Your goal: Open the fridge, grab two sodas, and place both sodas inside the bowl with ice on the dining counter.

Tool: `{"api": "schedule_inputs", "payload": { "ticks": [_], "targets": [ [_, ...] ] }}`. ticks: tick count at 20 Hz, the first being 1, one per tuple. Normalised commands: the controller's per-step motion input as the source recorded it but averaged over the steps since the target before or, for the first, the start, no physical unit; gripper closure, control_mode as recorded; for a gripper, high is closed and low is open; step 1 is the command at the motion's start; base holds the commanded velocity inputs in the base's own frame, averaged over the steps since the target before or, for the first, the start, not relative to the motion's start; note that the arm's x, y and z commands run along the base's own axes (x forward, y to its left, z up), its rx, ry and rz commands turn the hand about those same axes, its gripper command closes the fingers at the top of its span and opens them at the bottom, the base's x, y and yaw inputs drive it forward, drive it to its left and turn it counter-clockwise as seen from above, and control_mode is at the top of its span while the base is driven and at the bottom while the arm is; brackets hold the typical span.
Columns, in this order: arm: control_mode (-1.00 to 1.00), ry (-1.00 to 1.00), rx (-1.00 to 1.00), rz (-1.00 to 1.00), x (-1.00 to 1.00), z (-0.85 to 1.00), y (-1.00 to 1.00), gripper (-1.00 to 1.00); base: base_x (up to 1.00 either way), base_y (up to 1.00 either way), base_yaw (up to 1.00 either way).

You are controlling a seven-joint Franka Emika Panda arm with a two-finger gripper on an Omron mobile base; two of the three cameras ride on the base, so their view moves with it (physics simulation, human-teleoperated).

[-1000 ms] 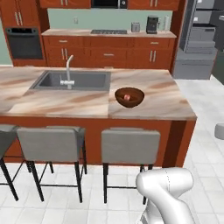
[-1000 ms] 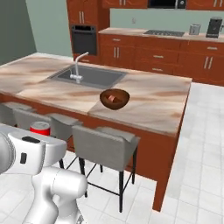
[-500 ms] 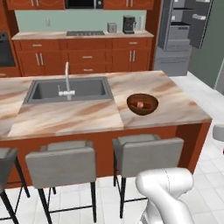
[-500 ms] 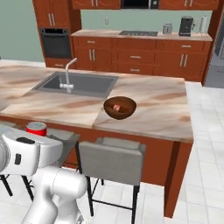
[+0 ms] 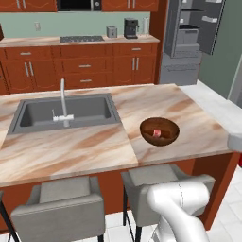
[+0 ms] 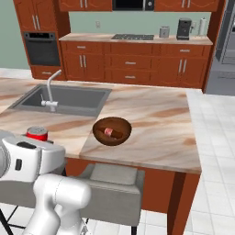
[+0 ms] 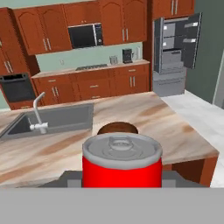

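Gripped upright between the jaws of the gripper (image 7: pixel 122 181), short of the dining counter (image 5: pixel 94 146) front edge: second soda (image 7: pixel 122 162); risk of clipping the bowl (image 5: pixel 159 131) rim or first soda (image 5: pixel 156 133).

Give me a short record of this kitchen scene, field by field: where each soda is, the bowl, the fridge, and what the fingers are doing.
soda one: red can held upright between the fingers, silvery top showing
soda two: lying inside the bowl
bowl: dark brown, on the dining counter, right of the sink
fridge: doors open, white bins showing
fingers: closed on soda one, short of the bowl
task stage: second soda not yet placed
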Motion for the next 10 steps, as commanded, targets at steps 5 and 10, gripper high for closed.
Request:
{"api": "schedule_inputs", "payload": {
  "ticks": [5, 10],
  "targets": [
    [-1.0, 0.22, -0.01, -0.01, 0.6, 0.0, 0.02, 1.0, 0.4, 0.0, -0.03],
    [-1.0, 0.5, -0.07, 0.0, 1.0, 0.0, 0.13, 1.0, 0.0, 0.0, 0.0]
  ]
}}
